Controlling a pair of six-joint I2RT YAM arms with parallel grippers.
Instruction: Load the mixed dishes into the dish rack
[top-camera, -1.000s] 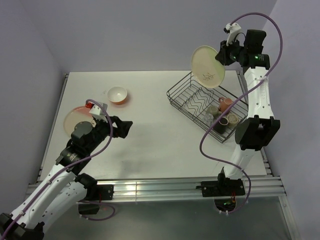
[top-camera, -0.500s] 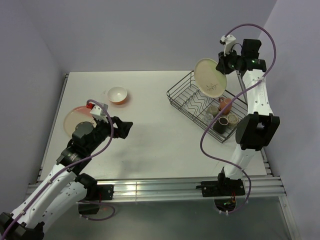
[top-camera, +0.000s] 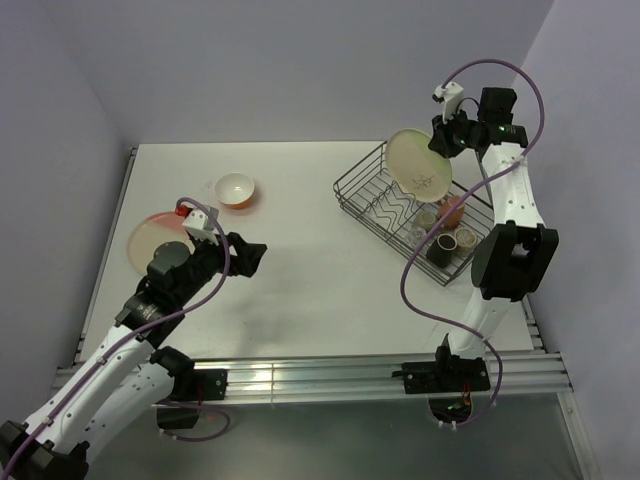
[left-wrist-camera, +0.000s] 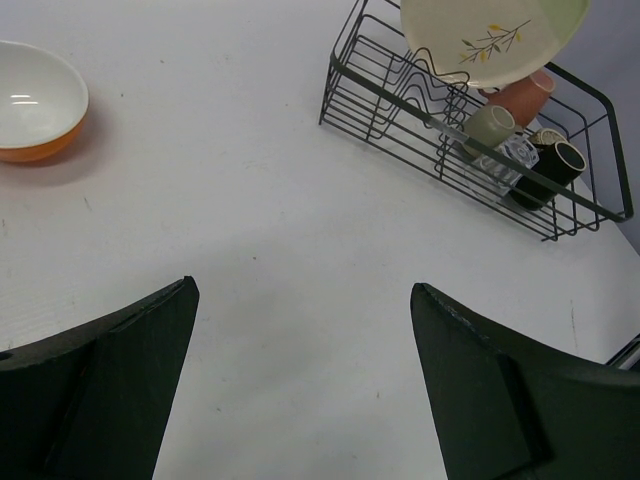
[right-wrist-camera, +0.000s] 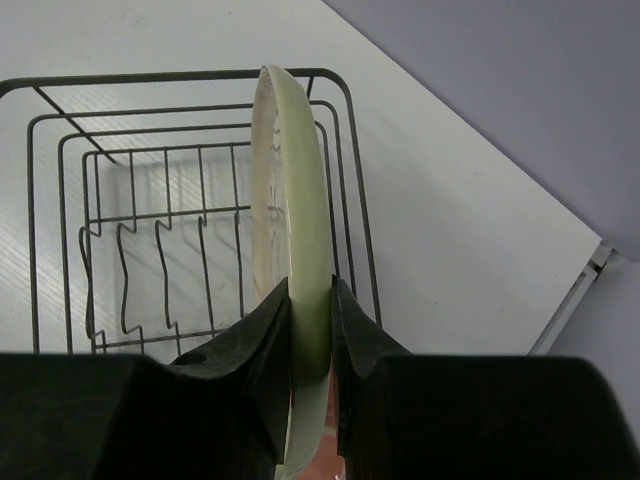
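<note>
Pinching the cream-green plate (right-wrist-camera: 288, 200) by its rim, the right end effector (right-wrist-camera: 311, 300) holds it on edge above the dish rack (left-wrist-camera: 400, 115); the wavy slots lie just below; the left end effector (left-wrist-camera: 302, 290) hangs spread wide over the counter (left-wrist-camera: 250, 200), far off.

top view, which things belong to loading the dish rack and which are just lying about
Job: dish rack, sprig plate in right pincer, pink plate, orange bowl, cups and glass in rack.
Just there: table, purple cables, metal rail.
</note>
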